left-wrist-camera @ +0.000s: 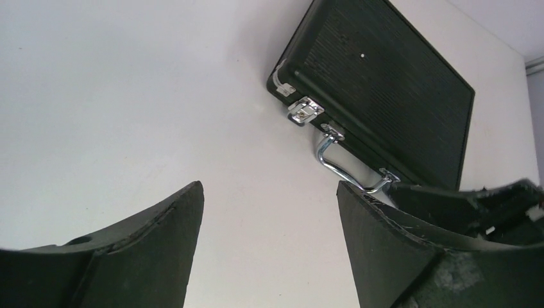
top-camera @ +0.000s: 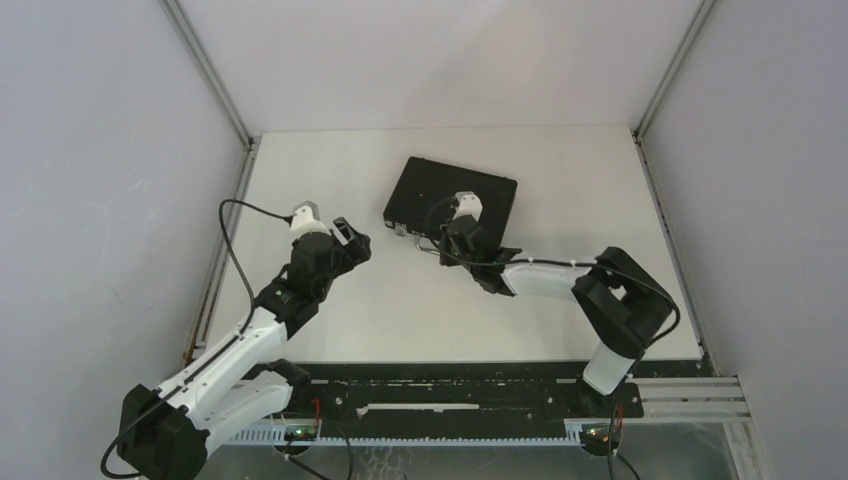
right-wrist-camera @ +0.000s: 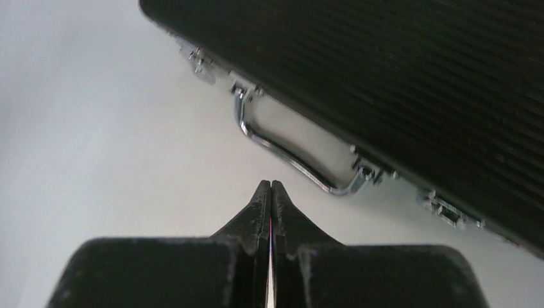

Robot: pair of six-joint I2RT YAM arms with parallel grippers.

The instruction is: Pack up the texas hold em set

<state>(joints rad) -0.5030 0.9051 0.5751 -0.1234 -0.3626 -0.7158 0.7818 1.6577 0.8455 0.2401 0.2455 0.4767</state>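
The texas hold em set shows as a small black briefcase (top-camera: 455, 190), closed and lying flat at the back middle of the table. Its silver handle (top-camera: 429, 245) and latches face the arms. My right gripper (right-wrist-camera: 271, 184) is shut with nothing in it, its tips just short of the handle (right-wrist-camera: 282, 154) and not touching it. In the top view the right gripper (top-camera: 445, 243) sits at the case's front edge. My left gripper (top-camera: 355, 238) hovers left of the case, open and empty. In its own view the left gripper (left-wrist-camera: 269, 186) faces the briefcase (left-wrist-camera: 385, 83) and its handle (left-wrist-camera: 332, 159).
The white table (top-camera: 560, 300) has raised rails on its left and right sides and grey walls behind. The right arm's forearm (top-camera: 545, 275) stretches across the table in front of the case. A black rail (top-camera: 450, 395) runs along the near edge.
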